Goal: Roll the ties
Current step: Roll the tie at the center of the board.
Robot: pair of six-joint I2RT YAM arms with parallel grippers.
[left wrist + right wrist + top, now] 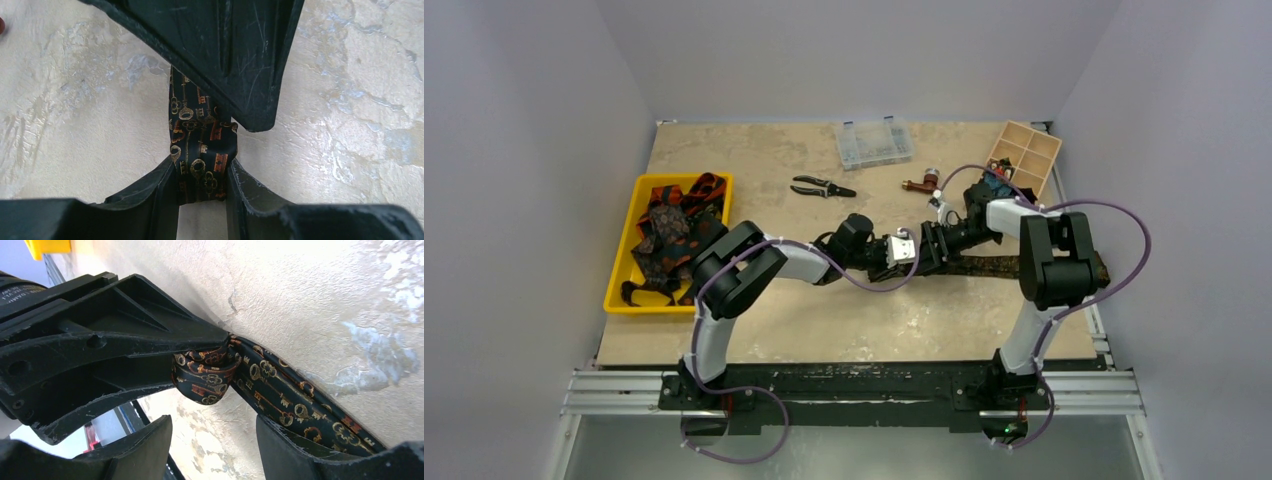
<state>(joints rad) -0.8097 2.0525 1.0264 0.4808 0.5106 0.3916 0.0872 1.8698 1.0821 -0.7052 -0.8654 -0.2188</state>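
A dark tie with gold and red keys [994, 267] lies flat across the table's middle right. Its left end is curled into a small roll [205, 375]. My left gripper [911, 258] is shut on that roll, the cloth pinched between its fingers [202, 172]. My right gripper [931, 244] is open and empty [212, 432], facing the left gripper just above the table. One of its fingers [285, 445] rests by the flat tie [300, 405], and it fills the top of the left wrist view [235, 45]. Several more ties [674, 225] lie heaped in a yellow tray [616, 275].
Black-handled pliers [822, 187] lie behind the grippers. A clear plastic parts box [873, 143] and a wooden compartment box [1024, 155] stand at the back. A small brown and red object [921, 182] lies between them.
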